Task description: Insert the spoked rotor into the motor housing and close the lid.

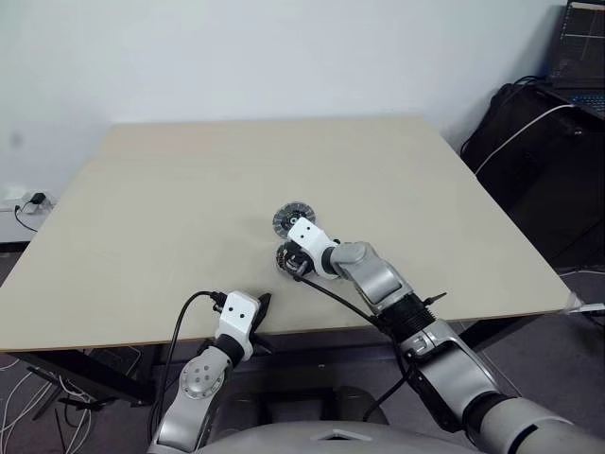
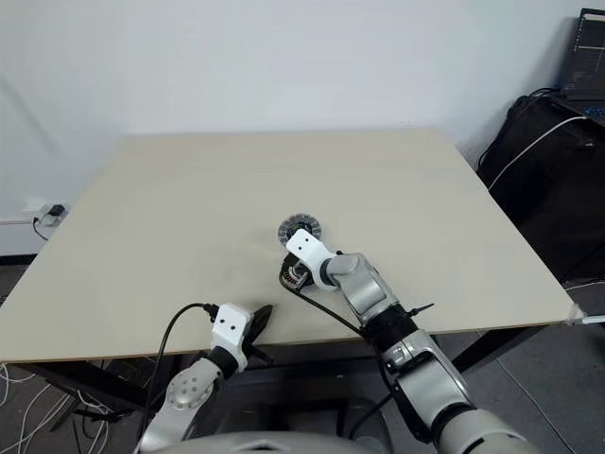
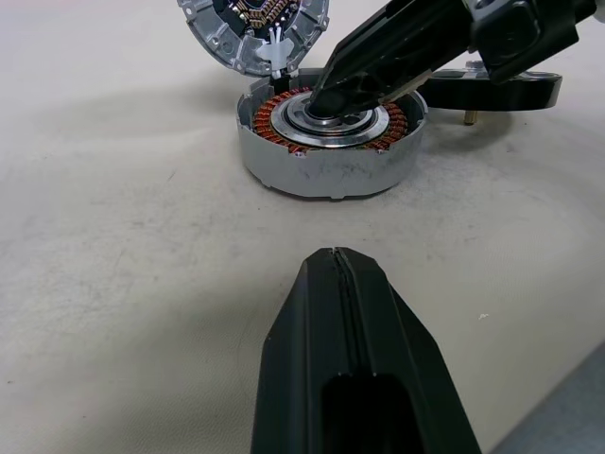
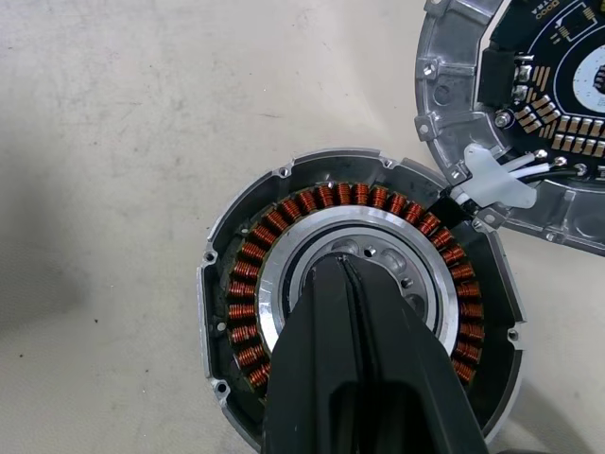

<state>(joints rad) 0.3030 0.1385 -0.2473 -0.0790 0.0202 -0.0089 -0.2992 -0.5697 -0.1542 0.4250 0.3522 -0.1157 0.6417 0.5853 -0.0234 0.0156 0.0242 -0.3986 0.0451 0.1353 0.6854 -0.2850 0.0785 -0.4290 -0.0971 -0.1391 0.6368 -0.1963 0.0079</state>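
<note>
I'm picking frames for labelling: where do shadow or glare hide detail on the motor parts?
Right wrist view: the shut right gripper covers the motor housing centre, and its windings stay readable. Left wrist view: the lid rim is bright, and soft shadow lies beside the housing.

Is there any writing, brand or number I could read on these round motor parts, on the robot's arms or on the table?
None can be read.
The lid carries a circuit board with gold pads but no legible print.
The motor housing, both grippers and the table bear no writing.
The laptop screen shows lines too small to read.
</note>
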